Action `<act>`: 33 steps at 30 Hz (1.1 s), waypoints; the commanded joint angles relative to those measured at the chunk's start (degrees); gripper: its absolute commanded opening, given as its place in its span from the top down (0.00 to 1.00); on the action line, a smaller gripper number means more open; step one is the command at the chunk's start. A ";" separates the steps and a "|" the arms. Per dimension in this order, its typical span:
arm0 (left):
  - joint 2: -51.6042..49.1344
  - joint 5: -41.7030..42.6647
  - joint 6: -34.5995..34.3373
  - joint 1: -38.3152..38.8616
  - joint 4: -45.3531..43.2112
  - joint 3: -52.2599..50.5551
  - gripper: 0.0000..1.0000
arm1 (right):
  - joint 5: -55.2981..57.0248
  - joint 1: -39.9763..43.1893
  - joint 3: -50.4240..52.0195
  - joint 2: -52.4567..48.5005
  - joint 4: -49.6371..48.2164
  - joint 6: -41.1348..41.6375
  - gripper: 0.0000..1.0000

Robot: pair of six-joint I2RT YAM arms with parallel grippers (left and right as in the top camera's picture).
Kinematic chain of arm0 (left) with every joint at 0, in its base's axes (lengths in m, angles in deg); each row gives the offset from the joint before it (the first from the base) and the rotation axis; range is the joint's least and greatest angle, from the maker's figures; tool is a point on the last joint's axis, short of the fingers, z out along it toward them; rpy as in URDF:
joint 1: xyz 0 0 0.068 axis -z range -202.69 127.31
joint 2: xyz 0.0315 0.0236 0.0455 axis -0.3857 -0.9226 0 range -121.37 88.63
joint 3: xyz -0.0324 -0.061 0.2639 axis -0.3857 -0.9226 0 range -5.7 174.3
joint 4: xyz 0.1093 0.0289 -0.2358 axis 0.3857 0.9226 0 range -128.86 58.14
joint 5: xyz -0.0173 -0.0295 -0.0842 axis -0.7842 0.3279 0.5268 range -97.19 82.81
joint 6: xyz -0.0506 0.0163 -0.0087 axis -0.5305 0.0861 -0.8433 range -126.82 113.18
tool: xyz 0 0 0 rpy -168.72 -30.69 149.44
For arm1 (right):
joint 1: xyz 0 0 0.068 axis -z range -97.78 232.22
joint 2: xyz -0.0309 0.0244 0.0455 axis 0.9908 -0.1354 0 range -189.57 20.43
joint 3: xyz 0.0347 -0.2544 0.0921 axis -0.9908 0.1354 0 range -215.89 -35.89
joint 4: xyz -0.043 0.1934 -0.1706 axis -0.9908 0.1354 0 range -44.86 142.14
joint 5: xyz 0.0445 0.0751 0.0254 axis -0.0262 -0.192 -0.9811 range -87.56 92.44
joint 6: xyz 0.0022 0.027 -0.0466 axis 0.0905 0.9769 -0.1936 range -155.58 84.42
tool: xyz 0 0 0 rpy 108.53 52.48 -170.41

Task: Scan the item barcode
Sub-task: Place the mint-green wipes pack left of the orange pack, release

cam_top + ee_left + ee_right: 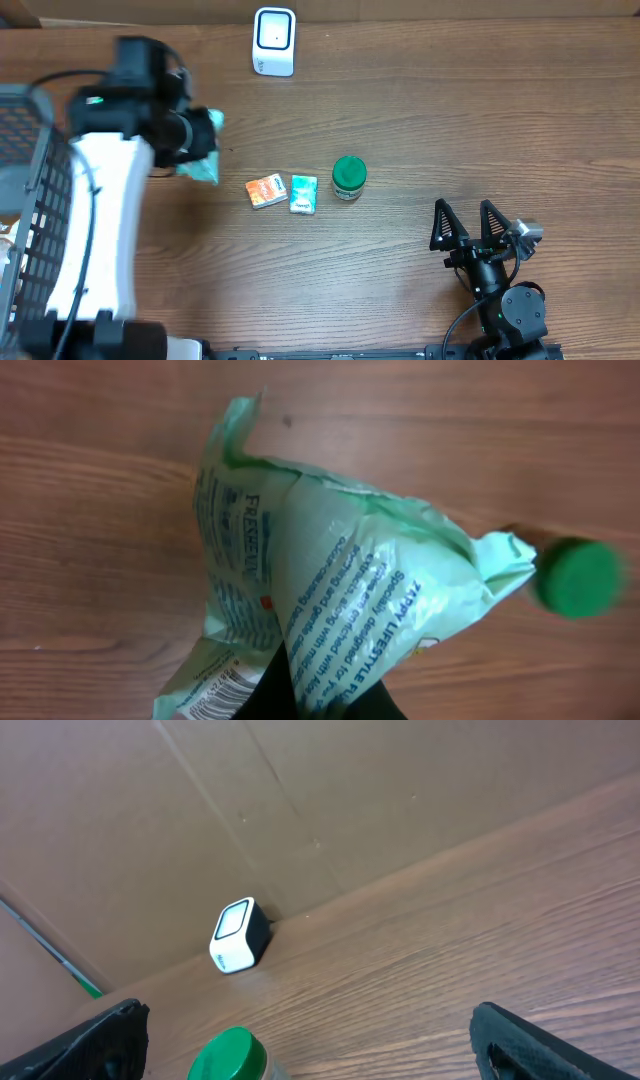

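My left gripper (196,140) is shut on a crumpled light green packet (207,152) and holds it above the table, left of centre. In the left wrist view the packet (340,550) fills the middle of the frame. Blue print runs across it, and a barcode (228,692) shows on its lower left flap. The dark fingers (270,695) pinch it at the bottom edge. A white barcode scanner (274,41) stands at the table's far edge, also in the right wrist view (238,936). My right gripper (470,224) rests open near the front right, holding nothing.
A green-lidded jar (348,178) stands mid-table, with a teal packet (303,193) and an orange packet (265,190) lying to its left. A wire basket (25,200) lines the left edge. A cardboard wall (300,790) rises behind the scanner.
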 commanded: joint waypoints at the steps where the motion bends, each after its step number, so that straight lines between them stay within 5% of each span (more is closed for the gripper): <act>1: -3.43 -4.87 -3.45 2.73 -4.15 -6.93 0.96 | -0.11 -0.33 0.61 0.46 -0.35 -0.02 0.00; 10: -12.02 -4.83 -5.66 4.28 -11.30 -15.61 0.95 | -0.11 -0.33 0.61 0.46 -0.37 -0.02 0.00; 14: -13.22 -4.61 -6.05 4.20 -11.72 -15.47 0.57 | -0.11 -0.33 0.61 0.46 -0.35 -0.02 0.00; 17: -12.66 -4.81 -5.95 4.15 -10.71 -13.35 0.53 | -0.11 -0.33 0.61 0.46 -0.37 -0.02 0.00; 25: -7.54 -5.49 -5.29 1.07 2.56 11.50 0.53 | -0.11 -0.33 0.61 0.46 -0.37 -0.02 0.00; 33: 1.22 -9.14 -4.68 -15.26 4.83 28.81 0.39 | -0.11 -0.33 0.61 0.44 -0.37 -0.02 0.00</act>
